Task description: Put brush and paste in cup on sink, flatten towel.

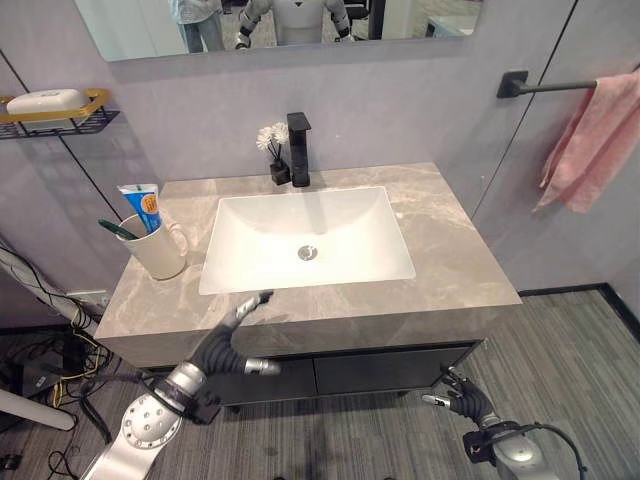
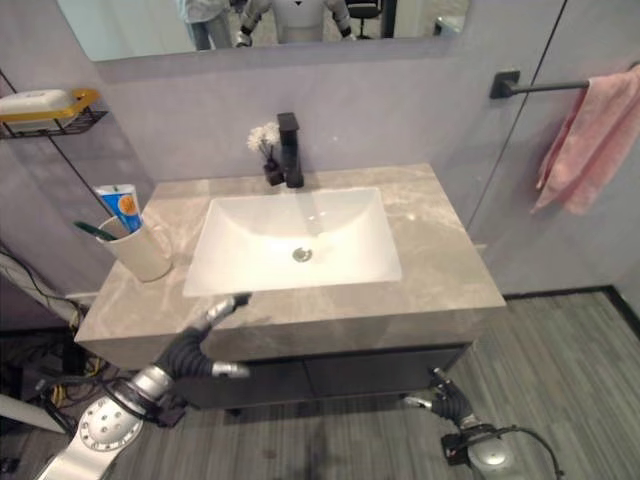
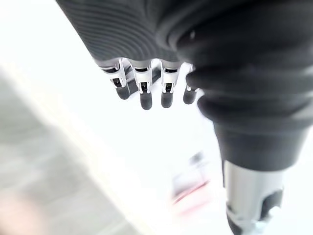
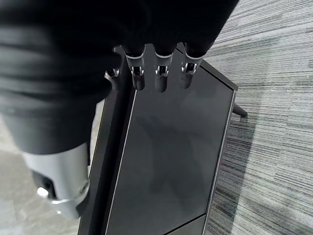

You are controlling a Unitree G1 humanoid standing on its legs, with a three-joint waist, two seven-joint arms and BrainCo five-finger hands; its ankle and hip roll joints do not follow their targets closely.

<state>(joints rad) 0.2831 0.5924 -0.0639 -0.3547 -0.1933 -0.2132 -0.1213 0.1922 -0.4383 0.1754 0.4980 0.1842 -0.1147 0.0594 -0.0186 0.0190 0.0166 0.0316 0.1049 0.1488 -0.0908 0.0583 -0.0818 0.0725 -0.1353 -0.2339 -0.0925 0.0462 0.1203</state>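
Nearest, the right hand (image 1: pixel 462 396) is hanging low in front of the dark cabinet (image 4: pixel 166 161) under the counter, its fingers loosely spread and gripping nothing; its wrist view is looking past the relaxed fingertips (image 4: pixel 160 82) at the cabinet door and the grey striped floor (image 4: pixel 274 98).

The left hand (image 1: pixel 224 345) is reaching up at the counter's (image 1: pixel 450 260) front edge, fingers straight and thumb sticking out sideways, holding nothing, with one fingertip lying over the stone just in front of the basin (image 1: pixel 305 240).

On the counter's left side, the cup (image 1: pixel 160 248) is standing upright with its handle turned toward the basin. The paste (image 1: pixel 142 207) is standing in it, and the green brush (image 1: pixel 117 229) is leaning out over its rim to the left.

Behind the basin, the black tap (image 1: pixel 299 148) is rising from the counter with a small vase of white flowers (image 1: pixel 272 140) just beside it.

Farther back, a wire shelf (image 1: pixel 60 112) on the left wall is carrying a soap bar (image 1: pixel 45 101). On the right wall, the pink towel (image 1: pixel 595 145) is hanging bunched and uneven from a black rail (image 1: pixel 545 87). A mirror (image 1: pixel 280 20) is running along the wall above.
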